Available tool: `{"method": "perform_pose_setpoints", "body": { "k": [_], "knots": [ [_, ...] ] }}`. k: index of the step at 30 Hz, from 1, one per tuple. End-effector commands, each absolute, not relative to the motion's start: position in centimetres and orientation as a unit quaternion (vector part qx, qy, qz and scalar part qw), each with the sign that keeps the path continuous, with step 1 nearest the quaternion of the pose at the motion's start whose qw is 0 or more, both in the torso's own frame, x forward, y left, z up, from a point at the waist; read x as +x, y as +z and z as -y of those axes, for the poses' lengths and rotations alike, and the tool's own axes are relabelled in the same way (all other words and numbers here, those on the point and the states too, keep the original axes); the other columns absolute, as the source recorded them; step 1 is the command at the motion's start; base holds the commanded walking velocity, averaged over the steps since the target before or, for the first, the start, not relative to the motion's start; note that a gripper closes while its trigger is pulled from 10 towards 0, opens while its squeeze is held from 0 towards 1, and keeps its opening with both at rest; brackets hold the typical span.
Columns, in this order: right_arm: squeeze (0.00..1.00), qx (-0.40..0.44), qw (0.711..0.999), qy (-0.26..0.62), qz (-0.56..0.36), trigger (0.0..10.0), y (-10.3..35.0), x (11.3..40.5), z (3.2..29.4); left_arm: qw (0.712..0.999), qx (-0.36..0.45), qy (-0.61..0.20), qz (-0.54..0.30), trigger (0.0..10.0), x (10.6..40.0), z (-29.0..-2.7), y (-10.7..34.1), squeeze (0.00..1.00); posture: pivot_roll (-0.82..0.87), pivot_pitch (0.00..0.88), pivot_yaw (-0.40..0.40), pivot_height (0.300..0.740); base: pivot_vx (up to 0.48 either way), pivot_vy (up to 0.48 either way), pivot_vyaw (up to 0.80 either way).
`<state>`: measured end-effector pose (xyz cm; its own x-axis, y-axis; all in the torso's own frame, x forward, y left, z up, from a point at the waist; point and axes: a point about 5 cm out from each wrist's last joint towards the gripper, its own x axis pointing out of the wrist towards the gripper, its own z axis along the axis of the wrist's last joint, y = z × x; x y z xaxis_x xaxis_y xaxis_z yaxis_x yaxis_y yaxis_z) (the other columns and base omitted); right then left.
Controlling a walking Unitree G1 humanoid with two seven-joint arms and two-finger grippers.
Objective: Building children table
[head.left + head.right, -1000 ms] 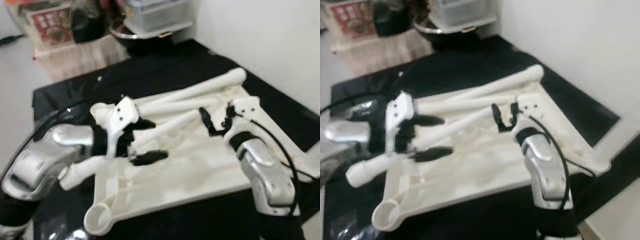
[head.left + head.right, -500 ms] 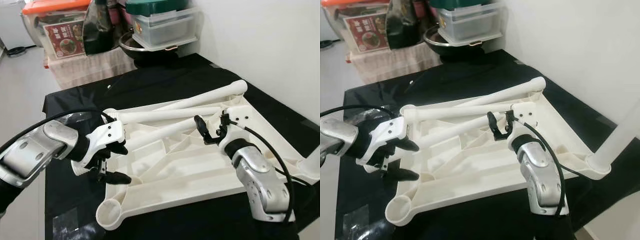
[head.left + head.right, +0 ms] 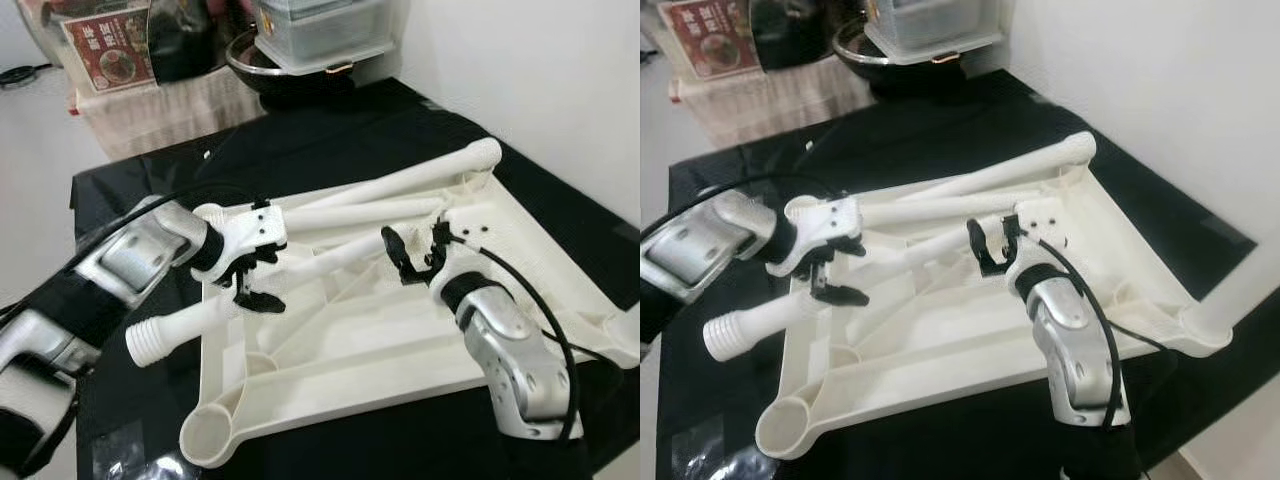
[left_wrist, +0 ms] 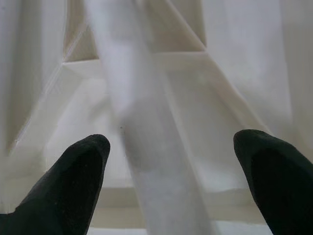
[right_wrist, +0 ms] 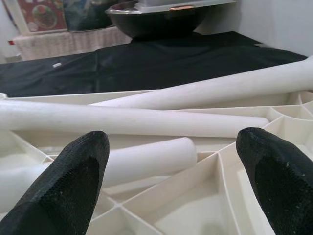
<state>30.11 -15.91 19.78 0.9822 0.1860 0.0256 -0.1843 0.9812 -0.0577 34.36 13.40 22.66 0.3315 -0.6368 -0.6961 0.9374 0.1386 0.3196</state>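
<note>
On the black-covered table [image 3: 330, 140], the white tabletop panel [image 3: 400, 340] is lying upside down, ribbed underside up, filling most of the surface and reaching toward the right edge. This orientation is presumably exposing the corner sockets so the legs can be fitted from above; one round socket [image 3: 205, 437] is sitting open at the panel's near-left corner.

Three loose white legs are resting across the panel's far half. The longest leg [image 3: 420, 178] is lying along the far rim, a second leg [image 3: 350, 212] is lying just beside it, and a third leg [image 3: 240, 297] is running diagonally, with its ribbed threaded end [image 3: 150, 345] overhanging the panel's left edge.

The left gripper [image 3: 255, 283] is positioned over the third leg near the left edge. In the left wrist view its fingers [image 4: 80, 171] are standing apart on either side of the leg, not touching it, which suggests a grasp is being prepared. The right gripper [image 3: 410, 255] is hovering over the panel's middle, beside the far end of that same leg; its fingers [image 5: 73, 171] are likewise spread and holding nothing.

Beyond the far edge of the table, a dark bowl [image 3: 290, 75] is carrying a clear storage box [image 3: 320, 25], well apart from the work.

None of these three legs is seated yet, so the assembly appears to be at an early stage.
</note>
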Motion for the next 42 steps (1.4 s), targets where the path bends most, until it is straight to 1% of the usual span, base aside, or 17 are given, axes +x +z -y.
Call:
{"method": "perform_pose_setpoints", "body": {
  "k": [1, 4, 7, 8, 9, 10, 11, 12, 22, 28, 30, 31, 33, 35, 37, 39, 42],
  "knots": [
    [0.00, -0.022, 0.995, 0.095, 0.013, 10.0, 19.7, 29.8, 15.8, 0.712, 0.380, -0.546, -0.224, 10.0, 34.5, -13.5, 21.9, 0.00, -0.06, 0.156, 0.068, 0.740, 0.000, 0.000, 0.00],
    [0.00, -0.021, 0.995, 0.093, 0.011, 10.0, 19.7, 29.8, 15.9, 0.692, 0.390, -0.554, -0.249, 10.0, 34.7, -13.4, 21.3, 0.00, -0.07, 0.158, 0.070, 0.740, 0.000, 0.000, 0.00],
    [0.00, -0.021, 0.995, 0.092, 0.010, 10.0, 19.7, 29.7, 15.9, 0.688, 0.398, -0.548, -0.261, 10.0, 35.1, -13.5, 21.0, 0.00, -0.07, 0.158, 0.071, 0.740, 0.000, 0.000, 0.00],
    [0.00, -0.021, 0.996, 0.092, 0.010, 10.0, 19.7, 29.6, 15.9, 0.689, 0.401, -0.543, -0.265, 9.3, 35.4, -13.5, 20.9, 0.00, -0.06, 0.158, 0.071, 0.740, 0.000, 0.000, 0.00],
    [0.00, -0.021, 0.996, 0.092, 0.010, 10.0, 19.7, 29.6, 15.9, 0.689, 0.401, -0.543, -0.265, 9.3, 35.4, -13.5, 20.9, 0.00, -0.06, 0.158, 0.071, 0.740, 0.000, 0.000, 0.00],
    [0.00, -0.020, 0.996, 0.092, 0.010, 10.0, 19.7, 29.6, 15.9, 0.691, 0.401, -0.539, -0.268, 4.9, 35.6, -13.5, 20.9, 0.00, -0.07, 0.158, 0.072, 0.740, 0.000, 0.000, 0.00],
    [0.00, -0.020, 0.996, 0.092, 0.010, 10.0, 19.7, 29.6, 15.9, 0.691, 0.401, -0.539, -0.268, 4.9, 35.6, -13.5, 20.9, 0.00, -0.07, 0.158, 0.072, 0.740, 0.000, 0.000, 0.00],
    [0.00, -0.020, 0.996, 0.092, 0.010, 10.0, 19.7, 29.6, 15.9, 0.689, 0.407, -0.535, -0.270, 0.0, 35.7, -13.5, 20.7, 0.00, -0.07, 0.157, 0.073, 0.740, 0.000, 0.000, 0.00],
    [0.00, -0.018, 0.996, 0.089, 0.017, 10.0, 20.2, 29.7, 16.1, 0.676, 0.412, -0.542, -0.283, 0.0, 35.7, -13.6, 19.7, 0.00, -0.07, 0.149, 0.078, 0.740, 0.000, 0.000, 0.00],
    [0.00, -0.017, 0.996, 0.088, 0.022, 10.0, 20.4, 29.9, 16.1, 0.686, 0.398, -0.543, -0.276, 0.0, 35.7, -13.4, 19.6, 0.00, -0.07, 0.139, 0.079, 0.740, 0.000, 0.000, 0.00],
    [0.00, -0.010, 0.995, 0.089, 0.033, 10.0, 20.9, 29.9, 16.2, 0.725, 0.371, -0.532, -0.232, 0.0, 36.3, -13.0, 21.5, 0.00, -0.08, 0.130, 0.080, 0.740, 0.000, 0.000, 0.00],
    [0.00, -0.010, 0.995, 0.089, 0.033, 10.0, 20.9, 29.9, 16.2, 0.725, 0.371, -0.532, -0.232, 0.0, 36.3, -13.0, 21.5, 0.00, -0.08, 0.130, 0.080, 0.740, 0.000, 0.000, 0.00],
    [0.00, 0.034, 0.992, 0.102, 0.067, 10.0, 22.3, 29.9, 16.4, 0.777, 0.318, -0.515, -0.170, 0.0, 37.0, -12.8, 24.9, 0.00, -0.08, 0.118, 0.084, 0.740, 0.000, 0.000, 0.00],
    [0.00, 0.034, 0.992, 0.102, 0.067, 10.0, 22.3, 29.9, 16.4, 0.777, 0.318, -0.515, -0.170, 0.0, 37.0, -12.8, 24.9, 0.00, -0.08, 0.118, 0.084, 0.740, 0.000, 0.000, 0.00],
    [0.00, 0.111, 0.976, 0.133, 0.133, 10.0, 25.0, 29.6, 16.9, 0.833, 0.249, -0.485, -0.096, 0.0, 37.3, -13.5, 29.2, 0.00, -0.08, 0.105, 0.082, 0.740, 0.000, 0.000, 0.00],
    [0.00, 0.111, 0.976, 0.133, 0.133, 10.0, 25.0, 29.6, 16.9, 0.833, 0.249, -0.485, -0.096, 0.0, 37.3, -13.5, 29.2, 0.00, -0.08, 0.105, 0.082, 0.740, 0.000, 0.000, 0.00],
    [0.00, 0.167, 0.951, 0.171, 0.195, 10.0, 27.5, 29.0, 17.5, 0.872, 0.188, -0.450, -0.039, 0.0, 37.3, -14.9, 32.2, 0.00, -0.08, 0.094, 0.080, 0.740, 0.000, 0.000, 0.00]
  ]
}}
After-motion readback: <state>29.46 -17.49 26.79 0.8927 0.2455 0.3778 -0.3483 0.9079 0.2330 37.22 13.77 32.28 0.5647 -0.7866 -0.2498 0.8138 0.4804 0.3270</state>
